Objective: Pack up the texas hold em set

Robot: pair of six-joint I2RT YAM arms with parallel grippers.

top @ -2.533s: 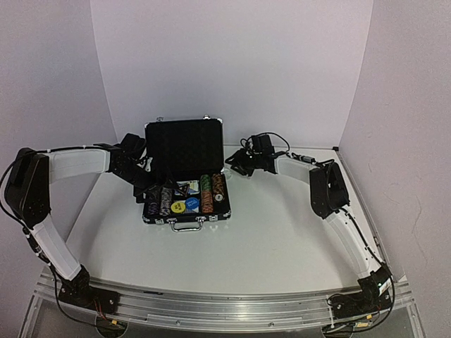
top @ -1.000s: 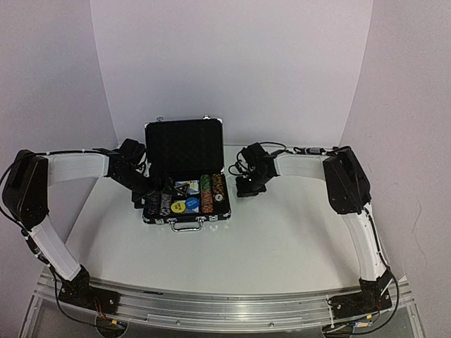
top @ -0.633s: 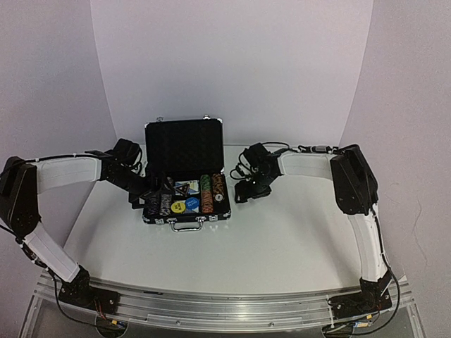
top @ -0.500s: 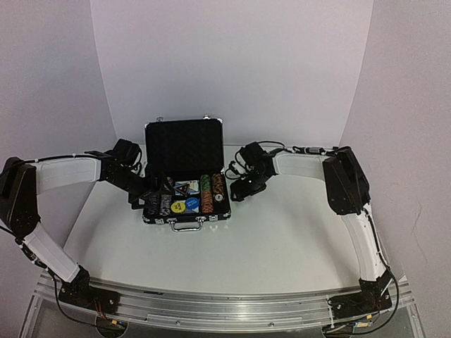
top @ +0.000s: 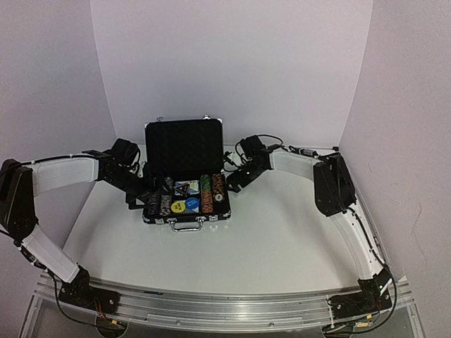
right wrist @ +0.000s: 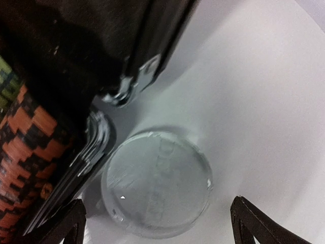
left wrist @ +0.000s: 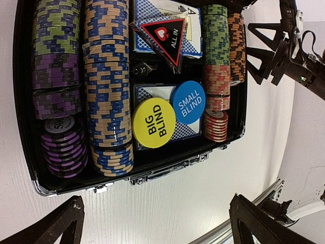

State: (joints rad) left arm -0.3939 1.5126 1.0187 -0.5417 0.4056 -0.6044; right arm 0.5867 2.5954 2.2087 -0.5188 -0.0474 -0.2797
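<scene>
From above, the case (top: 184, 146) stands open at the far middle of the table (top: 275, 239), lid upright. The right gripper (top: 231, 182) has turned and shifted toward the front and now sits just beside the case's far right corner. The left gripper (top: 139, 191) hangs at the case's left side.

The left wrist view shows its fingers spread wide with nothing between them. Below lie rows of poker chips (left wrist: 106, 76), card decks (left wrist: 144, 18), the yellow button (left wrist: 154, 122), blue button (left wrist: 188, 102) and triangular marker (left wrist: 165, 36), all inside the tray.

In the right wrist view the jaws, clenched a moment ago, have sprung apart and straddle a clear round disc (right wrist: 156, 178), which lies on the table, touching or nearly touching the case's wall. Probably this is a stray piece to stow before the lid closes.
</scene>
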